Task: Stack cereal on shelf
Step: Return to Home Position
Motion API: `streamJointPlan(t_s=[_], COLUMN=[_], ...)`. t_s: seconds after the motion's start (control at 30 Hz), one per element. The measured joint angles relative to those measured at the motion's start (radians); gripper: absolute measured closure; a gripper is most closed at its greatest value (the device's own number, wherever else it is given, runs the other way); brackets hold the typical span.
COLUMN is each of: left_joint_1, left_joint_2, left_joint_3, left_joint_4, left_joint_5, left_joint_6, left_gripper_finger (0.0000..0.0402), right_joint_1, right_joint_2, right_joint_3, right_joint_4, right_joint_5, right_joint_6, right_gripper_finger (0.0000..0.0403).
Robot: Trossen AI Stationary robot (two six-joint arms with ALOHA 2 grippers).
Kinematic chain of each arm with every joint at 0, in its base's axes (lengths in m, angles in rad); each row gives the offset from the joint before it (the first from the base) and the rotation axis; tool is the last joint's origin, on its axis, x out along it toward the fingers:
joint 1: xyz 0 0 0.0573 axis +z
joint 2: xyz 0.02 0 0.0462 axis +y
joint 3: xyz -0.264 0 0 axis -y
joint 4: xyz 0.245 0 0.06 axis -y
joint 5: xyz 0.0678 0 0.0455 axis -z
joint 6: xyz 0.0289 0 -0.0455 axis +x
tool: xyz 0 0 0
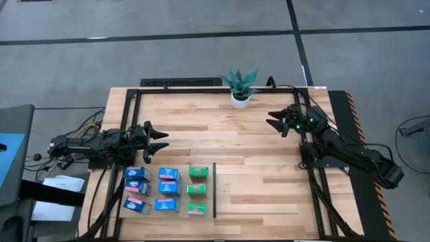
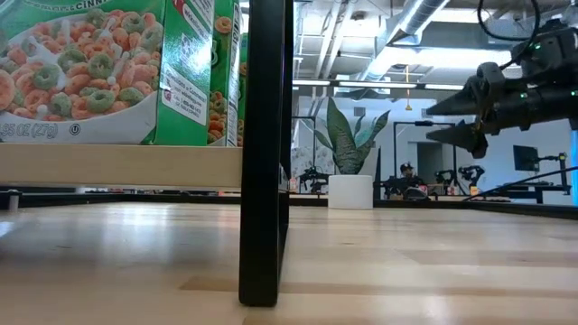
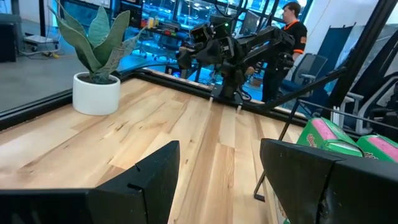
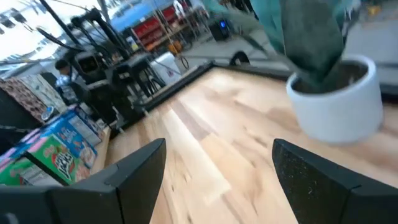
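Stood upright on shelf [image 1: 255, 176], near left corner: six blue boxes [image 1: 168, 189] in two columns of three, then three green boxes [image 1: 196, 190] in one column beside divider [image 1: 214, 189]. All widths arm to arm, crosswise to divider. Left pincer [image 1: 161, 140] agape, empty, behind blue boxes. Right pincer [image 1: 274, 119] likewise spread, near plant [image 1: 240, 86].

Soft, even overhead light falls on the shelf [image 1: 255, 134] in the high view, leaving only faint shadows beneath the arms. In the low view, bright ceiling lights [image 2: 402, 59] glare behind the dark, backlit divider [image 2: 264, 153], and the close cereal [image 2: 81, 63] looms in sharp focus. Blur smears the plant [image 4: 336, 93] in the right wrist view. Blue light floods the room in the left wrist view.
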Motion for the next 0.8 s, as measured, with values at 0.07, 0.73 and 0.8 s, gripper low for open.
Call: streamJointPlan(t_s=[0.07, 0.73, 0.8], left_joint_1=[0.000, 0.000, 0.000], left_joint_2=[0.000, 0.000, 0.000], left_joint_3=[0.000, -0.001, -0.001], left_joint_4=[0.000, 0.000, 0.000], left_joint_5=[0.000, 0.001, 0.001], left_joint_6=[-0.002, 0.002, -0.001], left_gripper_finger=[0.0187, 0.0187, 0.0187], right_joint_1=[0.000, 0.000, 0.000], right_joint_2=[0.000, 0.000, 0.000], right_joint_3=[0.000, -0.001, -0.001], right_joint_4=[-0.042, -0.295, -0.300], right_joint_5=[0.000, 0.000, 0.000], right_joint_6=[0.000, 0.000, 0.000], right_gripper_finger=[0.0085, 0.0085, 0.0085])
